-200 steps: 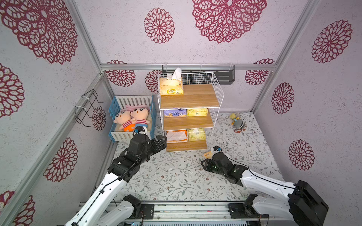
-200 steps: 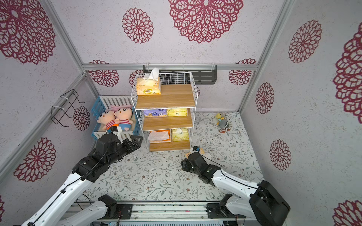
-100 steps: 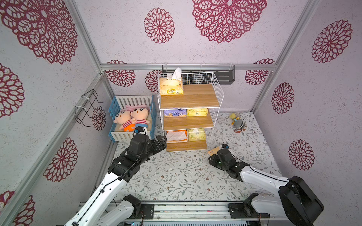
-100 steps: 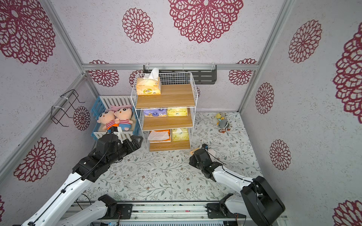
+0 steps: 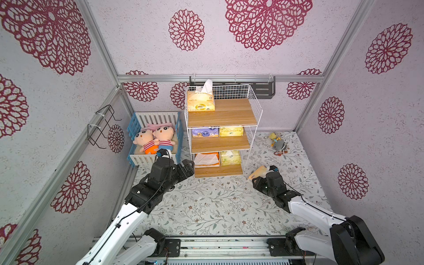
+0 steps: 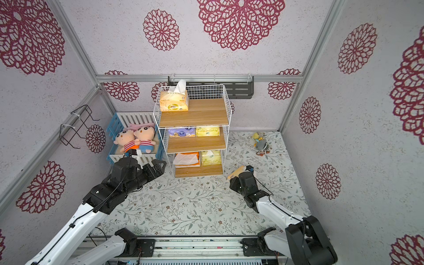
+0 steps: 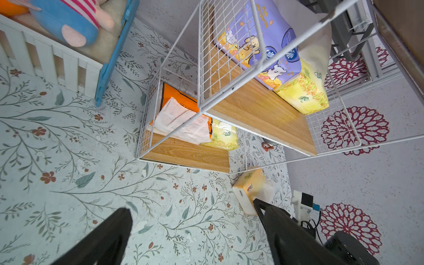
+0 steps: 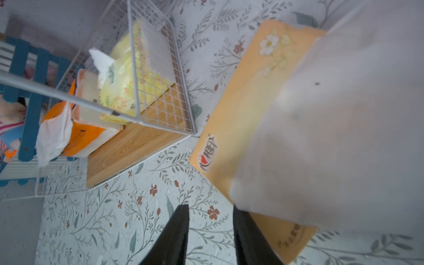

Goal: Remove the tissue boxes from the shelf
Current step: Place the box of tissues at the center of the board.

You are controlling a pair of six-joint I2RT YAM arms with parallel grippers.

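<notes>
Lying outside parted right jaws | pale orange tissue pack point(image 8: 241, 103) | beside shelf point(image 8: 137, 146)

Shelf point(image 5: 223, 115): white wire frame, matt wood-grain boards. Purple tissue pack point(image 7: 259, 41): glossy plastic wrap, prob. Dolls point(image 5: 160, 135): plush cloth.

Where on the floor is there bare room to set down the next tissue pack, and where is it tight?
Free: the floral mat in front of the shelf, between the left gripper and right gripper; also between the small plush toy and that gripper. Tight: beside the shelf, where the pale orange pack lies by the right gripper.
</notes>
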